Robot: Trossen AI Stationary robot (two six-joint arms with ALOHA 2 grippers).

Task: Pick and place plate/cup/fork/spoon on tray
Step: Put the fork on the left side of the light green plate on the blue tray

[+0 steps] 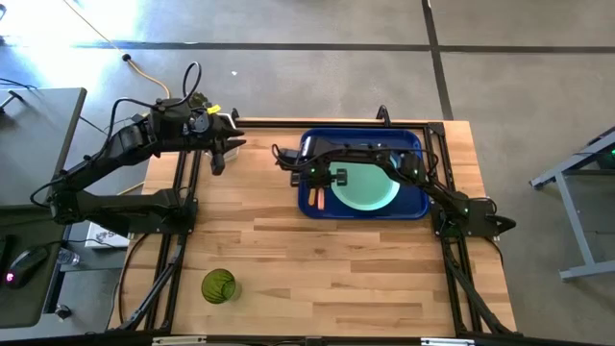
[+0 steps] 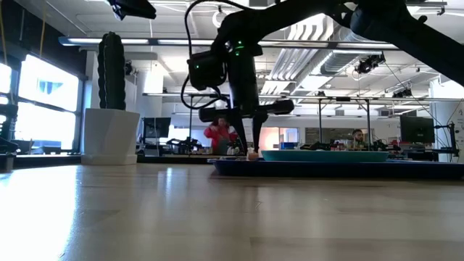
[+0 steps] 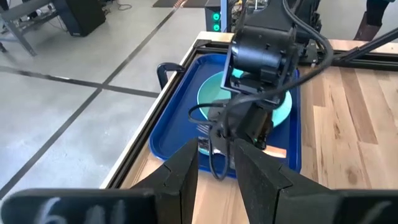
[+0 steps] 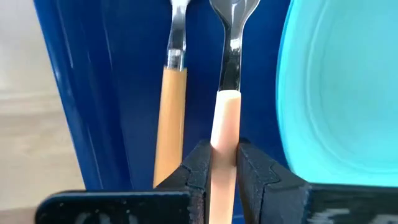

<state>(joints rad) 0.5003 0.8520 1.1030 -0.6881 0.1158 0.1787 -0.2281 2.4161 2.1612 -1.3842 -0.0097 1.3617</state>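
The dark-blue tray (image 1: pixel 415 144) lies at the table's far right, with the mint-green plate (image 1: pixel 367 187) in it. Two utensils with wood handles lie side by side between the plate and the tray's left rim. My right gripper (image 1: pixel 316 179) points down into the tray and is shut on the one nearer the plate, the fork (image 4: pixel 231 37). The spoon (image 4: pixel 171 93) lies beside it, untouched. The dark-green cup (image 1: pixel 218 285) stands on the table near the near-left corner. My left gripper (image 1: pixel 219 157) hangs open and empty above the table's far-left part. My right gripper pinches the fork's light wood handle (image 4: pixel 225 121) between its two fingers, close to the end that joins the metal neck. The fingers come from above, pointing down, and lie across the handle. The fork lies along the tray floor beside the plate; whether it is lifted, I cannot tell.
A cactus (image 2: pixel 111 69) in a white pot (image 2: pixel 109 136) stands at the table's far-left edge, near my left arm. Bare wood (image 1: pixel 336 269) spans the table's near half between the cup and the right arm's base. People show in the room beyond the table.
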